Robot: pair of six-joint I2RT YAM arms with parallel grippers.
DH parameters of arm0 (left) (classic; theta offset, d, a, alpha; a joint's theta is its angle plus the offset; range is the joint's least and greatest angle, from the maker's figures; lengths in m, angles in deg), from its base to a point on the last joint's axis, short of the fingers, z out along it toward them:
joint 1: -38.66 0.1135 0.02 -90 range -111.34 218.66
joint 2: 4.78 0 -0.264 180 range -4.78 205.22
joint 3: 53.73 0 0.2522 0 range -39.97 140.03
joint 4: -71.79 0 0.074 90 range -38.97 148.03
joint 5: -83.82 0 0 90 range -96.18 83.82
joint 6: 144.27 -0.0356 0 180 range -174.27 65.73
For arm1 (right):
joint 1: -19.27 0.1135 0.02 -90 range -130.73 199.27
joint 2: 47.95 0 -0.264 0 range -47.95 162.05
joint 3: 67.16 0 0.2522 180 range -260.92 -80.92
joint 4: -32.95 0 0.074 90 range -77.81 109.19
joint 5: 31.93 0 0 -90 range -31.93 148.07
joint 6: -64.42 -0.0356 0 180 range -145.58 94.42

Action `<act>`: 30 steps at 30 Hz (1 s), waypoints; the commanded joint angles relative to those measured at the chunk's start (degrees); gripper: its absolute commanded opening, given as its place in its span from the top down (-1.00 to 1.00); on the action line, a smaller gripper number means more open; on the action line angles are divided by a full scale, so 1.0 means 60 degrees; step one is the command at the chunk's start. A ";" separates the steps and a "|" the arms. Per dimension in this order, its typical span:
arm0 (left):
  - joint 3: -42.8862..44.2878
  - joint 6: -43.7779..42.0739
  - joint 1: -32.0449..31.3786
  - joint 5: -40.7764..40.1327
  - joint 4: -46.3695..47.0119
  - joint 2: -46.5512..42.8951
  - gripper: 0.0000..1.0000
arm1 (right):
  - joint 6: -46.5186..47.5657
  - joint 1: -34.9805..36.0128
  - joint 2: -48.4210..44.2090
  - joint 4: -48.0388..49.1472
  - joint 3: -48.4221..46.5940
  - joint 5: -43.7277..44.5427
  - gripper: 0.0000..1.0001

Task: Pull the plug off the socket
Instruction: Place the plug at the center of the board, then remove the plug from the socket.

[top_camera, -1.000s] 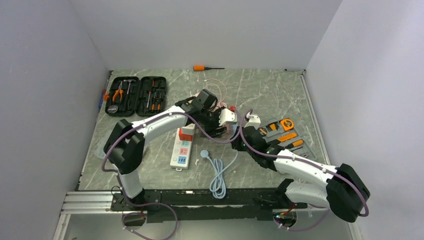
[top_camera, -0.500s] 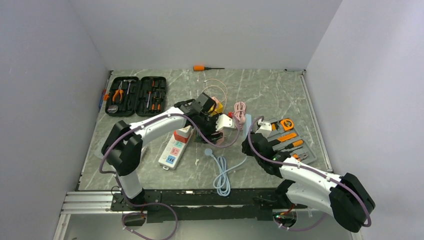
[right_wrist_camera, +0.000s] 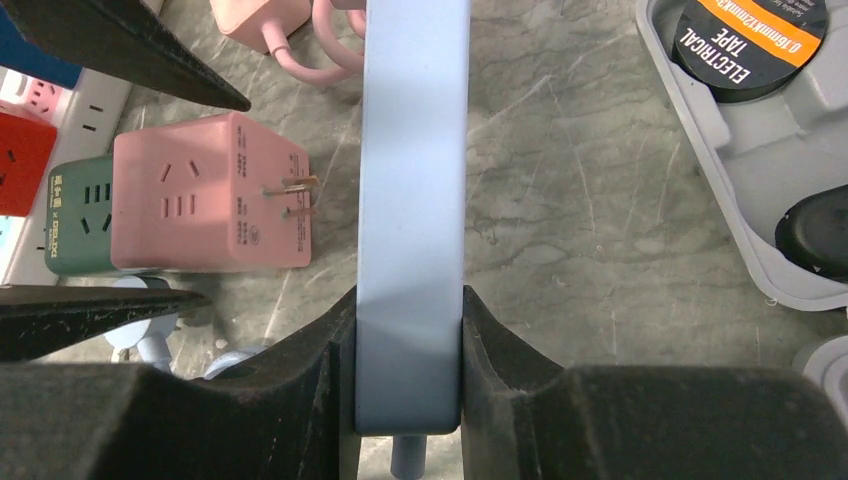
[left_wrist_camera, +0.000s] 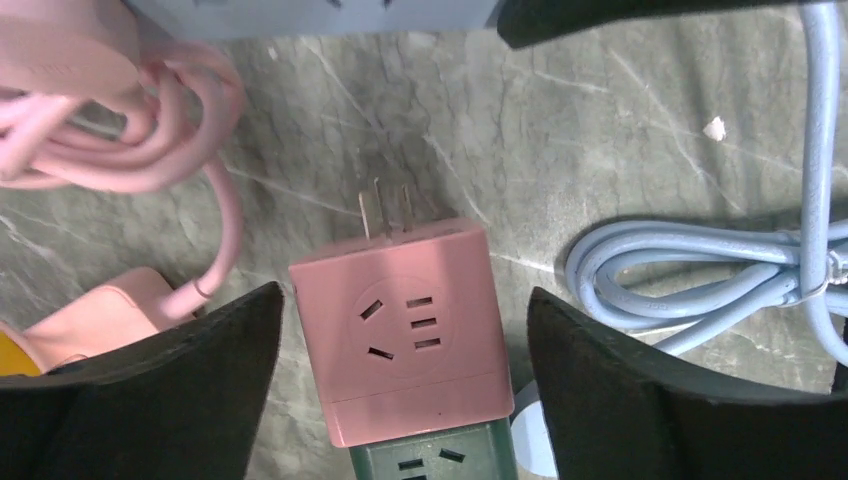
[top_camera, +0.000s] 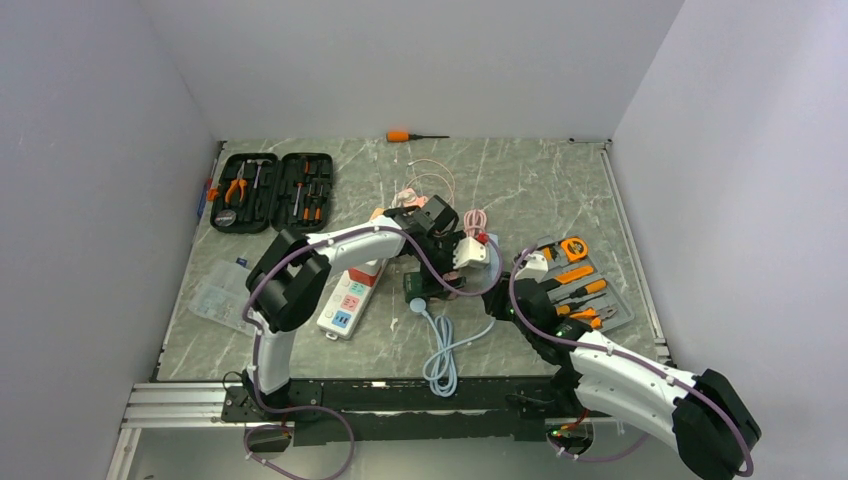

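Observation:
My right gripper [right_wrist_camera: 410, 300] is shut on a flat light-blue socket block [right_wrist_camera: 412, 200] with a blue cord and holds it above the table. A pink cube plug [right_wrist_camera: 200, 195] lies on the table to its left. Its three bare prongs [right_wrist_camera: 290, 197] point at the block and stand apart from it. A green cube [right_wrist_camera: 80, 215] is joined to the pink one. My left gripper [left_wrist_camera: 405, 293] is open, with a jaw on each side of the pink cube [left_wrist_camera: 400, 320] and not touching it. In the top view the left gripper [top_camera: 432, 278] and the right gripper [top_camera: 497, 297] sit near the table's middle.
A white power strip [top_camera: 352, 295] lies left of the cubes. A coiled blue cable [top_camera: 440, 350] lies in front. Pink cables [top_camera: 478, 218] lie behind. A grey tool tray [top_camera: 575, 280] is at the right. A black tool case [top_camera: 272, 190] and an orange screwdriver [top_camera: 405, 135] are at the back.
The two grippers were close together and still are. The right one pulled back toward the front right with the blue block. The left one moved down over the cubes.

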 commanded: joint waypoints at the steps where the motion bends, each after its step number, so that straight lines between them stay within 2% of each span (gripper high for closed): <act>1: 0.0325 0.0285 -0.0132 0.0380 0.0344 -0.0139 -0.97 | 0.0174 0.0017 -0.0043 0.1130 -0.0299 -0.0303 1.00; 7: 0.1152 0.0755 0.0103 0.0845 -0.0133 -0.0524 -0.99 | 0.0404 0.0005 -0.0338 0.1125 -0.0426 -0.0437 1.00; 12: 0.2250 0.1320 0.0822 0.1022 0.0305 -0.0314 -0.99 | 0.0640 -0.0001 -0.0666 0.1135 -0.0582 -0.0553 1.00; 15: 0.2971 0.1189 0.0943 0.1198 0.0093 0.0157 -0.81 | 0.0752 -0.0002 -0.0692 0.1154 -0.0862 -0.0720 1.00; 17: 0.3217 0.1133 0.0932 0.1295 0.0116 0.0370 -0.79 | 0.0857 -0.0005 -0.0692 0.1161 -0.1064 -0.0796 1.00; 25: 0.3114 -0.0073 0.1013 0.1959 0.0061 0.0747 -0.99 | 0.1102 -0.0022 -0.0947 0.1302 -0.1400 -0.0800 1.00; 30: 0.3334 -0.0877 0.1072 0.1974 -0.0198 0.1121 -0.99 | 0.1160 -0.0033 -0.1065 0.1383 -0.1361 -0.0646 1.00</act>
